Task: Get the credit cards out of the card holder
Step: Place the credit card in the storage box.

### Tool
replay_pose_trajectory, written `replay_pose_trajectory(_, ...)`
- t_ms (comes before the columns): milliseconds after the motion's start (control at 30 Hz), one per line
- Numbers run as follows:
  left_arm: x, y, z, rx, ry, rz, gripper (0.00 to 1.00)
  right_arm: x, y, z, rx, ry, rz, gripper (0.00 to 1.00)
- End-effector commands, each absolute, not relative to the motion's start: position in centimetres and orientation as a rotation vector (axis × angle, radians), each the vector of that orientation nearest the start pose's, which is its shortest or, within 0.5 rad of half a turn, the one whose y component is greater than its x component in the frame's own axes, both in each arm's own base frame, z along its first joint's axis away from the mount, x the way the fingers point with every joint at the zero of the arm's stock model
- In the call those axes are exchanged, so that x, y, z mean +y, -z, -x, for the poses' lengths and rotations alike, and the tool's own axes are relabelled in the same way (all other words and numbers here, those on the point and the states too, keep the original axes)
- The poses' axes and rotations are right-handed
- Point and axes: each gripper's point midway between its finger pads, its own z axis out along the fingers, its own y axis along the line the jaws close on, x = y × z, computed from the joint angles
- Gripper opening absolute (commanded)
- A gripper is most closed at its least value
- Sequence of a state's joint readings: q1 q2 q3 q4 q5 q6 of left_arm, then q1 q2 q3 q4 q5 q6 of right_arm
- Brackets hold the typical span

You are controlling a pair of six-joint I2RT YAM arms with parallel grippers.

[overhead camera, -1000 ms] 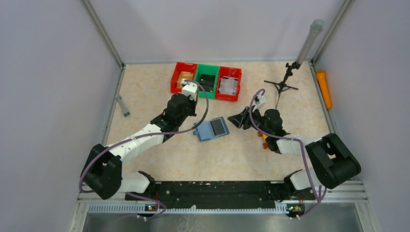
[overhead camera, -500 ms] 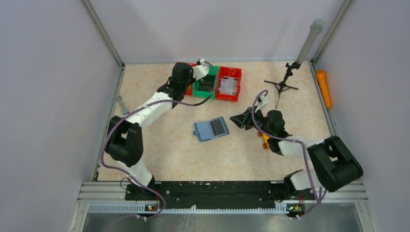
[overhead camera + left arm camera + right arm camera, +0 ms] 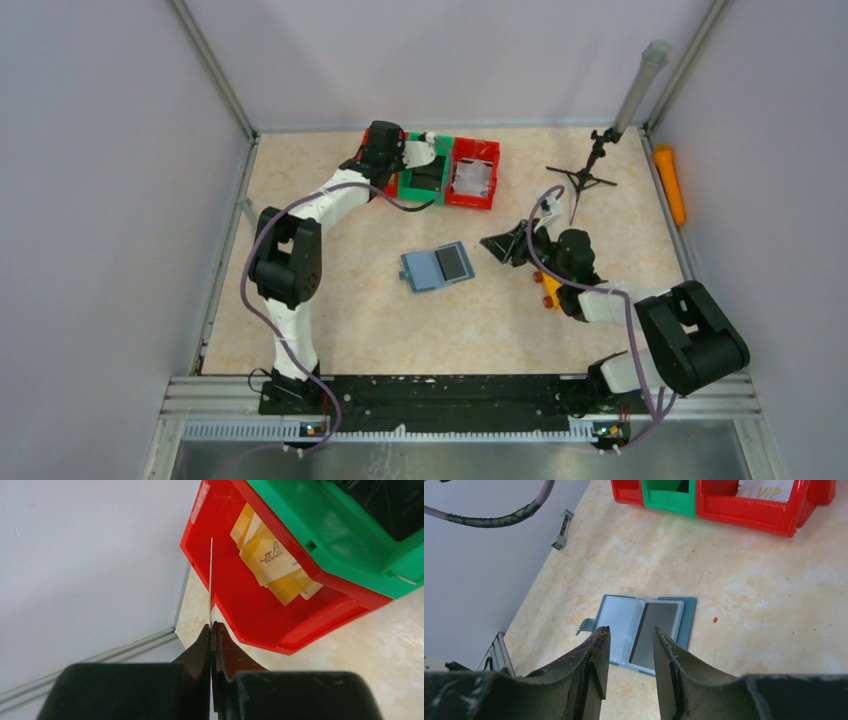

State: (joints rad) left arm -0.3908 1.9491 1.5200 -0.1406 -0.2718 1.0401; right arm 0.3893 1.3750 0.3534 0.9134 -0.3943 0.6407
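Left hand [image 3: 211, 628] is clamped tight on a thin card [image 3: 210, 580], seen edge-on, poised just over the red plastic bin [image 3: 300, 632] where a few yellowish cards [image 3: 272, 562] lie. That reads as a drop-off, so the next call is to part the jaws over the bin and let it fall. Right hand [image 3: 630, 642] hovers with jaws narrowly apart and nothing between them. The small teal-blue folding card holder [image 3: 616, 625] lies open on the marbled desk [image 3: 749, 595] just ahead of its fingertips, one dark grey credit card [image 3: 655, 632] showing inside. The count: one holder, one card held, one in the holder, and three bins, with the green bin [image 3: 340, 535] between the two red, the second red bin [image 3: 744, 517] farther off.
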Motion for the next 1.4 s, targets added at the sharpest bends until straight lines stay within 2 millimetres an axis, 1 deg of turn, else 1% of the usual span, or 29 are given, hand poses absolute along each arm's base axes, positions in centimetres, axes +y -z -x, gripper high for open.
replay_pose_trajectory(0, -13.4, -16.9, -56.1, 1.714, -0.705, -1.388, 0.00, 22.2, -14.6, -31.1, 1.742, -1.109, 0.094, 0.38)
replay_pose_trajectory(133, -13.9, -15.4, -57.2, 1.697, -0.702, -1.417, 0.00, 22.3, -14.6, -31.1, 1.739, -1.137, 0.085, 0.37)
replay_pose_trajectory(267, -14.0, -14.2, -58.3, 1.699, -0.721, -1.433, 0.00, 22.2, -14.5, -31.2, 1.743, -1.143, 0.076, 0.37)
replay_pose_trajectory(433, -14.0, -13.4, -59.5, 1.689, -0.738, -1.428, 0.00, 22.0, -14.5, -31.2, 1.742, -1.141, 0.067, 0.36)
replay_pose_trajectory(533, -13.7, -12.9, -60.4, 1.677, -0.794, -1.434, 0.00, 21.9, -14.3, -31.4, 1.750, -1.144, 0.054, 0.36)
replay_pose_trajectory(700, -13.4, -12.4, -61.5, 1.654, -0.845, -1.424, 0.03, 22.0, -14.1, -31.4, 1.751, -1.170, 0.047, 0.35)
replay_pose_trajectory(733, -13.3, -12.1, -61.6, 1.657, -0.843, -1.422, 0.06, 22.0, -14.1, -31.4, 1.749, -1.176, 0.047, 0.34)
replay_pose_trajectory(800, -13.3, -12.0, -61.6, 1.659, -0.837, -1.421, 0.21, 22.0, -14.1, -31.4, 1.750, -1.180, 0.044, 0.34)
replay_pose_trajectory(833, -13.4, -12.5, -61.8, 1.648, -0.843, -1.391, 0.30, 22.0, -14.1, -31.4, 1.749, -1.182, 0.046, 0.34)
replay_pose_trajectory(867, -13.5, -12.8, -61.8, 1.639, -0.844, -1.376, 0.32, 21.9, -14.1, -31.5, 1.750, -1.182, 0.043, 0.34)
replay_pose_trajectory(967, -13.5, -14.3, -61.5, 1.625, -0.852, -1.344, 0.34, 21.9, -14.1, -31.5, 1.750, -1.181, 0.040, 0.33)
replay_pose_trajectory(1000, -13.5, -14.6, -61.3, 1.626, -0.855, -1.346, 0.37, 21.9, -14.1, -31.6, 1.751, -1.181, 0.039, 0.33)
replay_pose_trajectory(1067, -13.4, -15.3, -60.7, 1.632, -0.858, -1.348, 0.50, 21.8, -14.0, -31.6, 1.756, -1.177, 0.033, 0.33)
replay_pose_trajectory(1100, -13.4, -15.6, -60.4, 1.637, -0.859, -1.350, 0.60, 21.8, -14.0, -31.7, 1.755, -1.176, 0.034, 0.33)
replay_pose_trajectory(1133, -13.5, -16.0, -60.1, 1.637, -0.859, -1.346, 0.67, 21.8, -14.0, -31.7, 1.757, -1.172, 0.033, 0.33)
replay_pose_trajectory(1167, -13.6, -16.0, -59.4, 1.651, -0.851, -1.359, 0.70, 21.7, -13.9, -31.7, 1.759, -1.170, 0.032, 0.33)
replay_pose_trajectory(1267, -13.9, -16.8, -57.9, 1.657, -0.835, -1.348, 0.77, 21.8, -13.9, -31.7, 1.758, -1.172, 0.036, 0.33)
replay_pose_trajectory(1367, -14.2, -17.6, -56.2, 1.673, -0.815, -1.320, 0.87, 21.9, -13.8, -31.7, 1.765, -1.171, 0.044, 0.38)
